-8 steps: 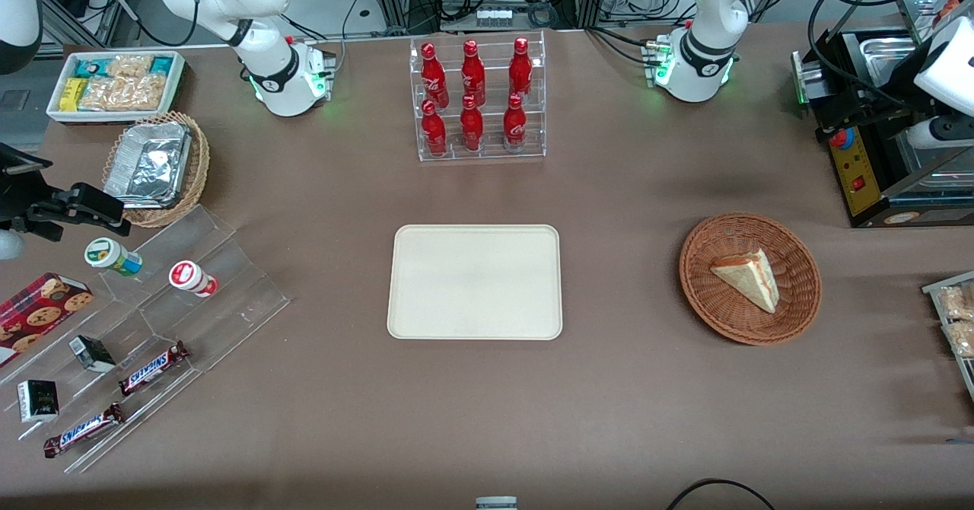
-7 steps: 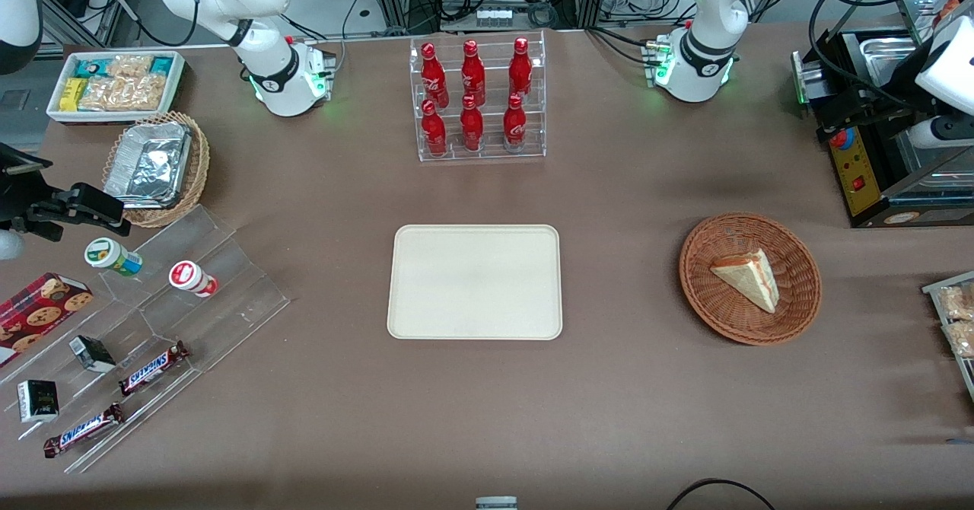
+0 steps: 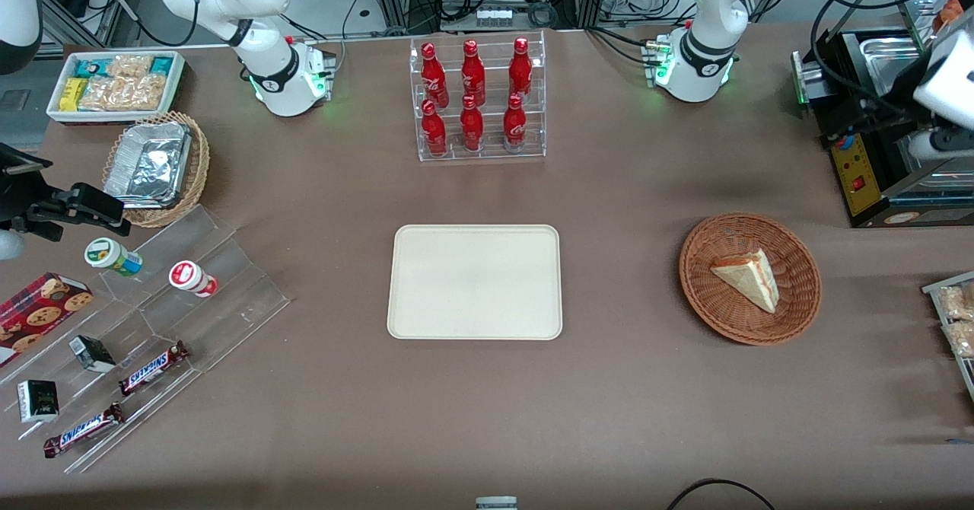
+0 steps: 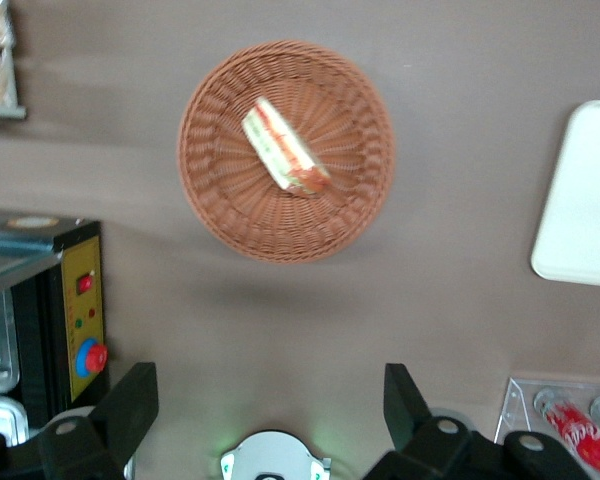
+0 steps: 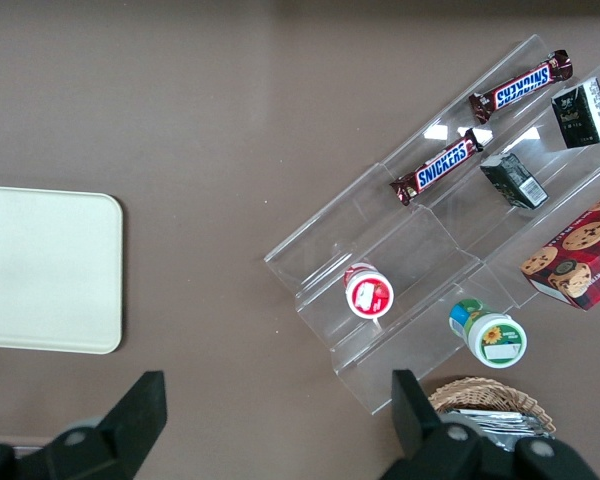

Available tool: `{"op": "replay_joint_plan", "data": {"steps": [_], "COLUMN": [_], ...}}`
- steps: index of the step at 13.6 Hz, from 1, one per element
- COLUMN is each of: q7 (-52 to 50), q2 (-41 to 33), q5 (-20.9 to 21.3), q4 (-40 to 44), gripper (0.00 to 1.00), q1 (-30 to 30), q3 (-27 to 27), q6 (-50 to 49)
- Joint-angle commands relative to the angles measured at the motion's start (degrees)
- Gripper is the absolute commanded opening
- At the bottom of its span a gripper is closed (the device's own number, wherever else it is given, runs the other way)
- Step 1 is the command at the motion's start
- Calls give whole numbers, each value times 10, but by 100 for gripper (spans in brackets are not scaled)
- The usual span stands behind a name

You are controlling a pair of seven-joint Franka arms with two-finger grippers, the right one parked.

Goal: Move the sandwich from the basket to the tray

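Observation:
The sandwich (image 3: 748, 278), a pale triangular wedge, lies in the round reddish-brown basket (image 3: 749, 224) toward the working arm's end of the table. The left wrist view shows its red and green cut edge (image 4: 285, 160) inside the basket (image 4: 220, 200). The cream-white tray (image 3: 475, 282) lies flat and bare at the table's middle; one corner of it shows in the left wrist view (image 4: 585, 200). My left gripper (image 4: 268, 402) is open wide and empty. It hangs high above the table, farther from the front camera than the basket. The arm's wrist (image 3: 947, 76) shows over the black machine.
A black machine (image 3: 875, 152) with a red button stands by the basket. A clear rack of red bottles (image 3: 475, 99) stands farther from the front camera than the tray. A clear stepped snack stand (image 3: 152, 327), a tan foil basket (image 3: 156, 167) and a white snack bin (image 3: 114, 84) lie toward the parked arm's end.
The left arm's wrist has shifted slightly nearer the front camera. The sandwich, basket and tray have not moved.

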Motion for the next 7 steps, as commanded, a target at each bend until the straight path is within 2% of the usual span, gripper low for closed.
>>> {"op": "replay_joint_plan", "data": {"steps": [1,3,6,7], "q7": [-104,-125,-206,-251], "q2": [68,86,88,94], "q5": [22,8,0,-14], "q4": [11,-5,-79,-106], "gripper": [100,100,100,100], "q1": [5,12,29,30], "q3": [-3,26,28,28], "q6": [7,43,143,186]}}
